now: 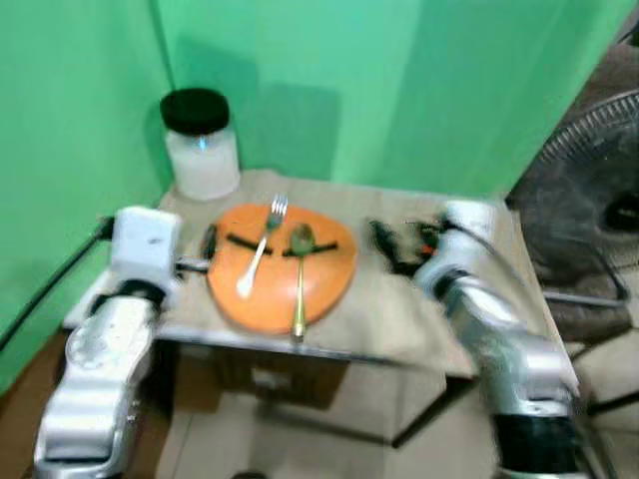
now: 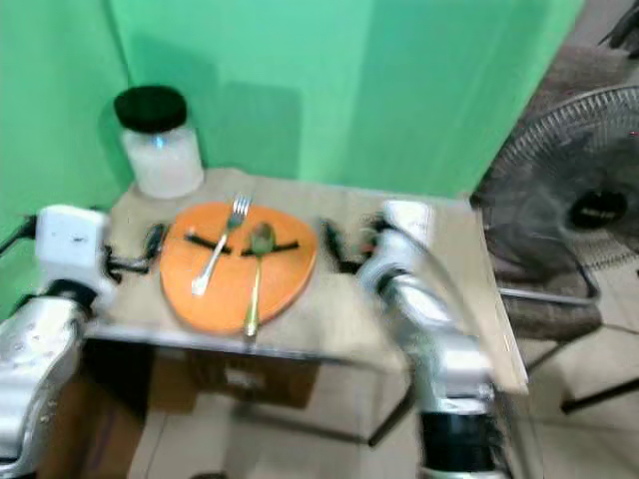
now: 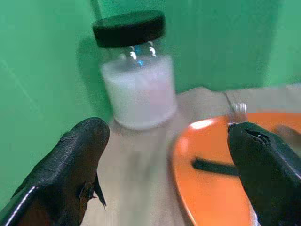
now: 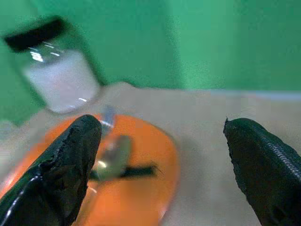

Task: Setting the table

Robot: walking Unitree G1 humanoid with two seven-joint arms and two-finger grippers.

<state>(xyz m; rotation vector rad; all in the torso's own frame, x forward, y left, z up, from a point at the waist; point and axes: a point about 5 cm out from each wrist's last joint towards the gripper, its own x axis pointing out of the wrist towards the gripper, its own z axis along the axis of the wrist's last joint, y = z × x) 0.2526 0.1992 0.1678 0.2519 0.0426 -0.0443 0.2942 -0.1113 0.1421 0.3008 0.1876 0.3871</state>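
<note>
While a beige table [image 1: 399, 309] stands against green walls, its orange plate [image 1: 321, 289] sits left of centre, carrying a white fork [image 1: 262, 245] and a gold spoon [image 1: 301, 274] side by side. Behind it stands a black-lidded jar [image 1: 202, 145] of white powder. Left gripper [image 3: 171, 179] and right gripper [image 4: 160, 165] flank the plate, fingers wide and empty.

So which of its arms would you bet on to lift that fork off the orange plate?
Probably the left. The left gripper sits open at the plate's left rim, and the fork lies on that half. The right gripper, also open, is across the spoon, farther off.
</note>
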